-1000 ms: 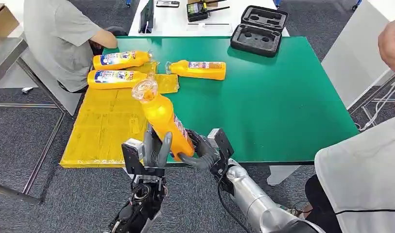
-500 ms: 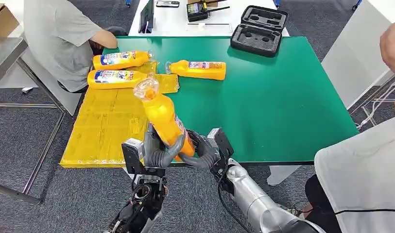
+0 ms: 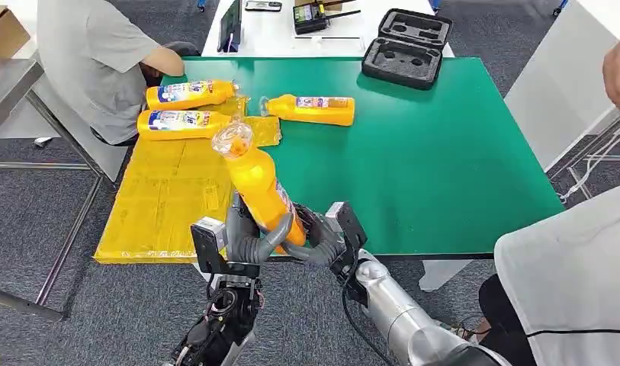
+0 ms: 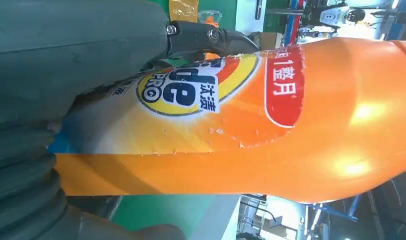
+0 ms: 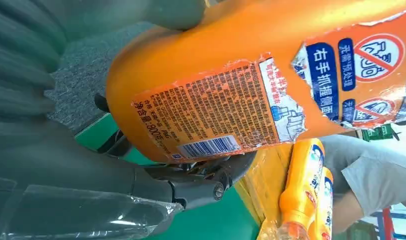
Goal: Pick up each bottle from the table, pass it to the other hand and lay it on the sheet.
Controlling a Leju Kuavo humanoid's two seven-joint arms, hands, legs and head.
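Left robot hand and right robot hand both grip the upright orange bottle; fingers wrapped round its base.

Before me: green tabletop; grey carpet floor; white table beyond; open black foam case; cardboard box far left.

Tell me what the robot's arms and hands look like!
The right arm is a shiny silver tube with a black cable looping beside it. The left arm looks dark, with wires showing. Both the left hand and right hand have thick grey fingers, and a black boxy block sits at each wrist.
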